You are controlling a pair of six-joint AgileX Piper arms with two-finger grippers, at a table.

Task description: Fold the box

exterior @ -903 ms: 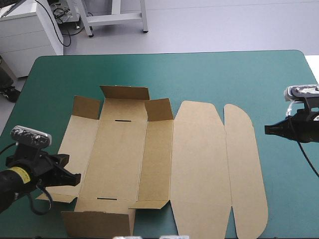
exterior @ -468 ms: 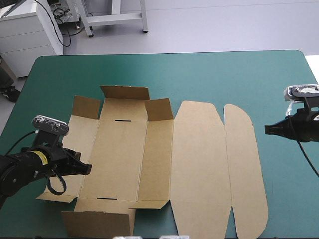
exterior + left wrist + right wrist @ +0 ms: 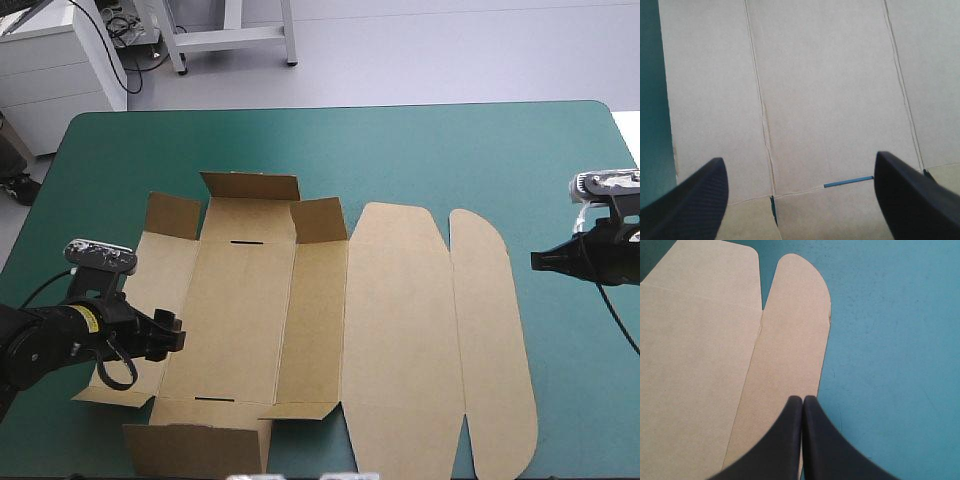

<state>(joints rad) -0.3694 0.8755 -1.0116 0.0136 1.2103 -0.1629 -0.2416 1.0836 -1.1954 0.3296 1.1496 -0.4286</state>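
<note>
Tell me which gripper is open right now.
The left gripper: its black fingers stand wide apart over the box. The right gripper, near the box's rounded flap, has its fingers pressed together.

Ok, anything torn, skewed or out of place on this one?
Nothing stands out. The box lies flat and untorn, only its end flaps raised; the left gripper hangs open over its left panel, the right gripper shut.

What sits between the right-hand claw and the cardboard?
Only bare teal-green cover, in the high view, separates the right gripper from the box.
</note>
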